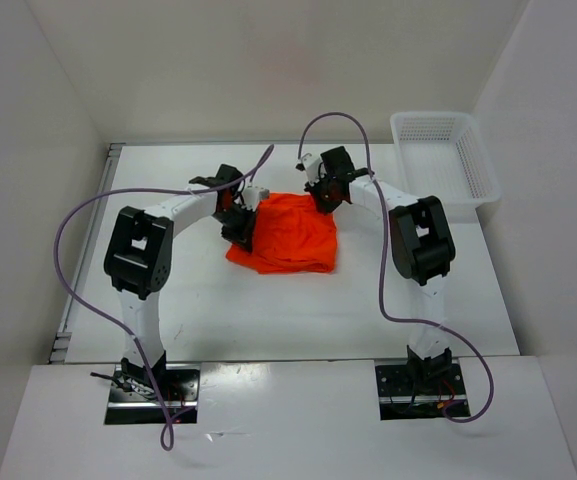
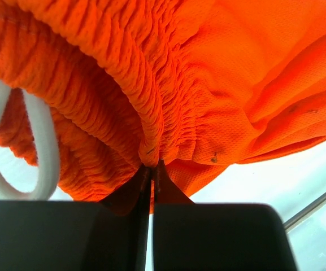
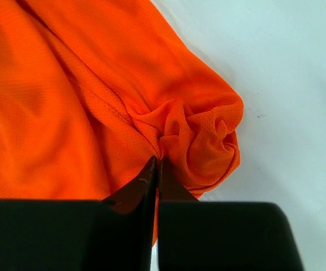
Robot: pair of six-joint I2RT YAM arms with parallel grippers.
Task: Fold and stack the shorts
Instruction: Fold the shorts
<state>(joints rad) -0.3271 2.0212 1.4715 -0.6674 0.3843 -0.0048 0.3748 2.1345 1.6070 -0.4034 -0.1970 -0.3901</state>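
Note:
The orange shorts [image 1: 290,235] lie bunched in the middle of the white table. My left gripper [image 1: 240,222] is at their left edge, shut on the gathered elastic waistband [image 2: 151,113]; the white drawstring [image 2: 44,152] loops at the left of the left wrist view. My right gripper [image 1: 325,196] is at the shorts' far right corner, shut on a bunched fold of the orange fabric [image 3: 202,141]. In the right wrist view the shorts [image 3: 66,101] spread to the left over the table.
A white mesh basket [image 1: 446,155] stands at the back right of the table. White walls enclose the table on the left, back and right. Purple cables loop from both arms over the table.

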